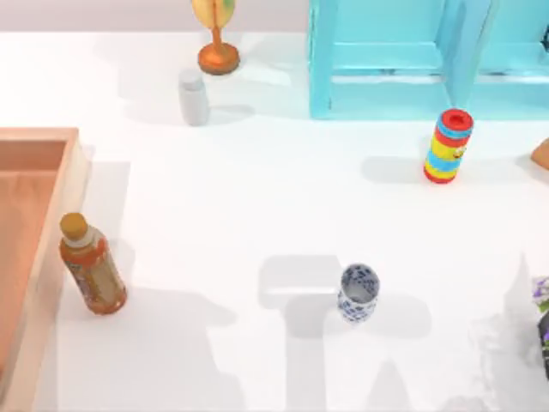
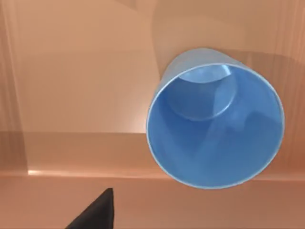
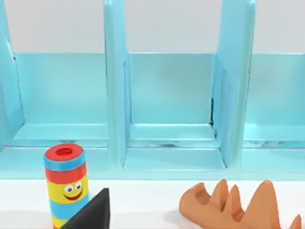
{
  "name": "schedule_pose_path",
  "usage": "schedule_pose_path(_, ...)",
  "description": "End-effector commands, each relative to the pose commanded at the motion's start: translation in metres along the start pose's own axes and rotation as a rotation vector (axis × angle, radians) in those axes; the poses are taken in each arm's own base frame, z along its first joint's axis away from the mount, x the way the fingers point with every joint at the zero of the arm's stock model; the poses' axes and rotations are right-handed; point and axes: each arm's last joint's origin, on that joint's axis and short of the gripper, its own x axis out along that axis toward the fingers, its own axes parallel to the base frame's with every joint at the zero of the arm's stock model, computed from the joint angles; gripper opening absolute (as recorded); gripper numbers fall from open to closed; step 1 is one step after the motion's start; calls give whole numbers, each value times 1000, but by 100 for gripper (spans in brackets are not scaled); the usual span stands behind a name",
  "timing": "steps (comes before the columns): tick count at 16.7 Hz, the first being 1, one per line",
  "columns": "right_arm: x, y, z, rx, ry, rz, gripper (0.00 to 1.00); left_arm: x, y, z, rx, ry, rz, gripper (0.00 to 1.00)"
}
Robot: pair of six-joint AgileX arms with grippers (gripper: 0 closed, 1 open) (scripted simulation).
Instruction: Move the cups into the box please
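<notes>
The blue cup (image 2: 214, 119) stands upright on the reddish-brown floor of the wooden box (image 2: 71, 71), seen from above in the left wrist view. One dark fingertip (image 2: 97, 214) of my left gripper hangs over the box, off to the side of the cup and not touching it. The white cup with the blue floral pattern (image 1: 358, 292) stands upright on the table, right of centre and near the front. The box (image 1: 69, 172) lies at the table's left edge. My right gripper's fingertip (image 3: 93, 214) faces the shelf, holding nothing.
An orange-brown bottle (image 1: 93, 266) stands just right of the box rim. The striped cylinder (image 1: 448, 146) and a turquoise shelf frame (image 1: 412, 60) are at the back right. A grey-white bottle (image 1: 193, 96) and an orange-footed stand (image 1: 217, 47) are at the back. An orange ridged rack (image 3: 238, 205) lies far right.
</notes>
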Motion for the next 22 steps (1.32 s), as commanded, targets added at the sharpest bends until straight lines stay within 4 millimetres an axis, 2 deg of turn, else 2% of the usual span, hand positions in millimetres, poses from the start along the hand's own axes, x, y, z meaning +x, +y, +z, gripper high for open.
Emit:
schedule_pose_path(4,0,0,0,0,0,0,100,-42,3,4,-3,9,-3,100)
schedule_pose_path(8,0,0,0,0,0,0,100,-84,3,0,-1,0,1,100)
schedule_pose_path(10,0,0,0,0,0,0,100,-91,2,-1,-1,-2,1,100)
schedule_pose_path(15,0,0,0,0,0,0,100,-90,1,3,-5,0,-1,100)
schedule_pose_path(17,0,0,0,0,0,0,100,-92,-5,19,-14,1,-6,100)
schedule_pose_path(19,0,0,0,0,0,0,100,-96,-20,45,-32,-2,-11,100)
schedule_pose_path(21,0,0,0,0,0,0,100,-98,-50,79,-50,-1,-16,100)
schedule_pose_path(22,0,0,0,0,0,0,100,-97,-72,96,-55,5,-18,100)
